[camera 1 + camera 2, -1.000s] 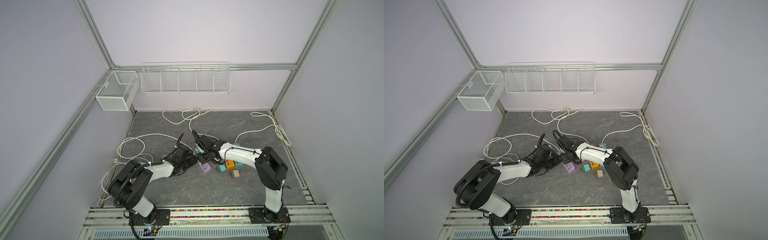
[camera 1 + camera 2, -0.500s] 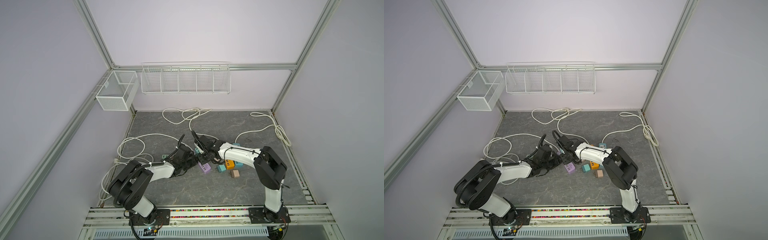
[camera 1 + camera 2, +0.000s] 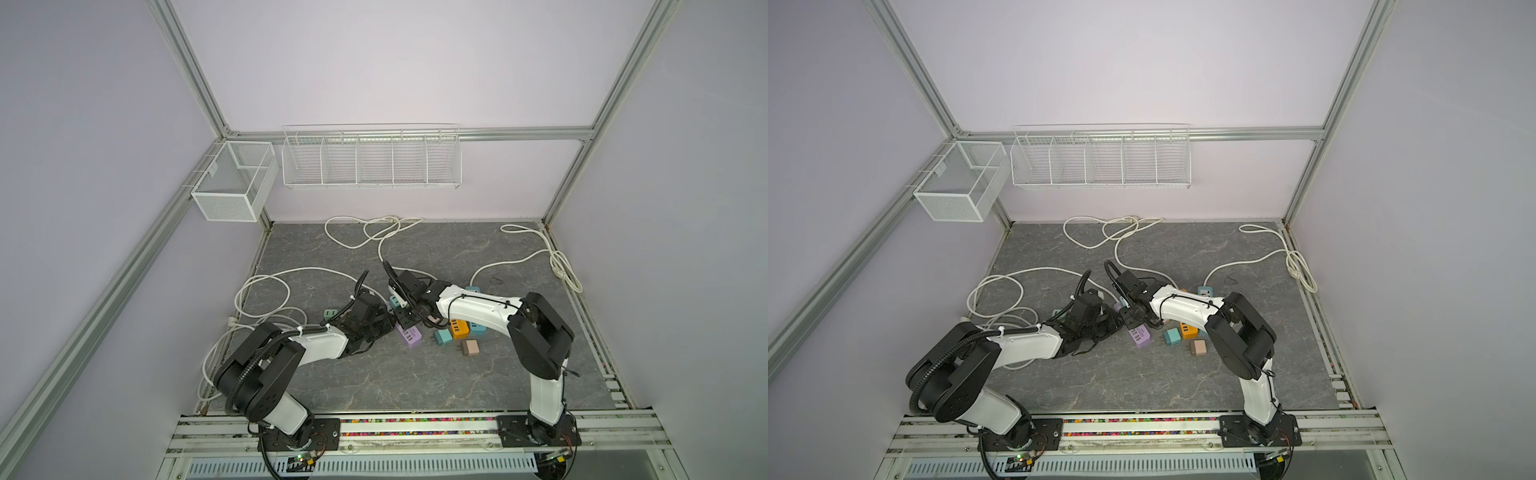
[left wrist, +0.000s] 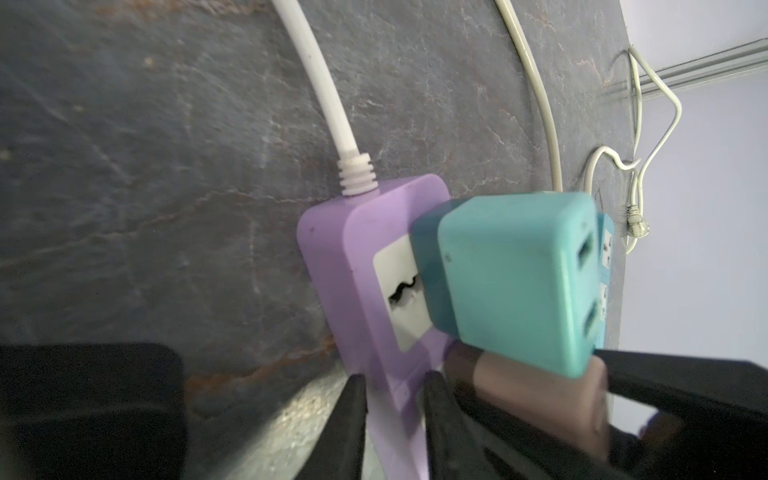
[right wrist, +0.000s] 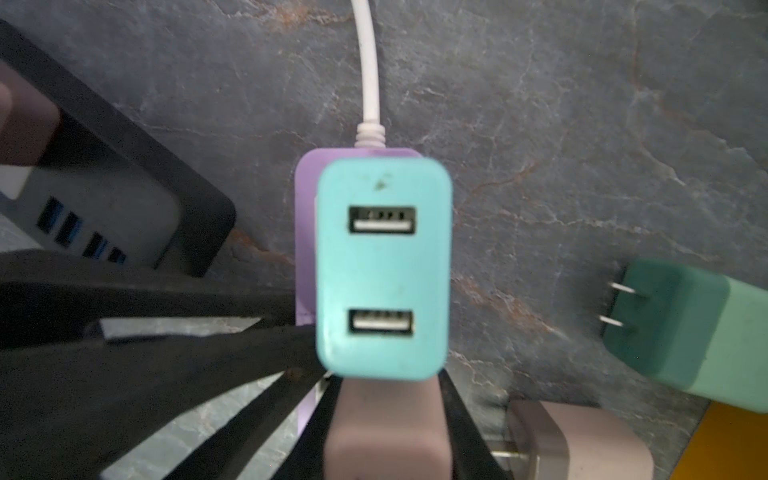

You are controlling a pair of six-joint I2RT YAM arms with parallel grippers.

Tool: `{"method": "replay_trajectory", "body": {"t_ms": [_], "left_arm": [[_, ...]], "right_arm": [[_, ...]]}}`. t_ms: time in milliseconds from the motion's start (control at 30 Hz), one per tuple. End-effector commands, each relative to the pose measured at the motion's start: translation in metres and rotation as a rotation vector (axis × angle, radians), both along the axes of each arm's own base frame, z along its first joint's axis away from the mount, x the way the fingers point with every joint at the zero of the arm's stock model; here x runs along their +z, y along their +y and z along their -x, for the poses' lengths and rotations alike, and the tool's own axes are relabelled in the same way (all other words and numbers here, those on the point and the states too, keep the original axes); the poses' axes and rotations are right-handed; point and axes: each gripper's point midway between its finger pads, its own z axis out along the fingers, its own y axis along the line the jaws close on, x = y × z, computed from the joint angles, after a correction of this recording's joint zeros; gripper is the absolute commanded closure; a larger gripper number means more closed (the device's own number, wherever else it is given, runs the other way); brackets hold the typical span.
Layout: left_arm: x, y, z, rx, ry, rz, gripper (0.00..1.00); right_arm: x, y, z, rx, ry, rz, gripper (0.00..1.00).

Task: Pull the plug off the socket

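A purple socket strip (image 3: 410, 336) (image 3: 1140, 336) (image 4: 345, 249) lies mid-table on a white cord. A teal two-port plug (image 5: 382, 270) (image 4: 515, 274) stands plugged into it. Right beside that, a mauve plug (image 5: 382, 428) (image 4: 536, 386) also sits in the strip. My right gripper (image 5: 386, 390) (image 3: 409, 319) is shut on the mauve plug, one black finger on each side. My left gripper (image 4: 392, 382) (image 3: 384, 323) is shut on the near edge of the purple strip. In both top views the two grippers meet over the strip and hide the plugs.
Loose on the table by the strip's right are a teal plug (image 3: 442, 337), an orange block (image 3: 459, 328) and a brown plug (image 3: 469, 347), with a blue strip (image 3: 473, 291) behind. White cords (image 3: 365, 232) loop across the back and left. Wire baskets (image 3: 370, 162) hang on the walls.
Both arms stay almost in place over the strip. The right gripper's jaws have closed onto the mauve plug, and the left jaws have drawn in slightly on the strip.
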Motion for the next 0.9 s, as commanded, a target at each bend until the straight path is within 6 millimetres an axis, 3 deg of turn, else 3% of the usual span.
{"method": "replay_trajectory", "body": {"t_ms": [0, 167, 467, 700, 867], "left_arm": [[-0.038, 0.022, 0.026, 0.015, 0.119, -0.113, 0.76], [-0.039, 0.022, 0.026, 0.023, 0.118, -0.12, 0.77], [-0.044, 0.023, 0.029, 0.019, 0.127, -0.127, 0.78], [-0.046, 0.024, 0.03, 0.022, 0.132, -0.131, 0.79], [-0.048, 0.027, 0.032, 0.026, 0.144, -0.146, 0.8]], "right_arm": [[0.018, 0.001, -0.005, -0.002, -0.036, -0.011, 0.69], [0.017, 0.015, 0.004, 0.027, -0.033, -0.019, 0.69], [0.02, -0.004, -0.01, -0.014, -0.044, 0.0, 0.69], [0.016, 0.02, 0.008, 0.043, -0.03, -0.022, 0.69], [0.022, 0.003, -0.006, -0.002, -0.031, -0.038, 0.69]]}}
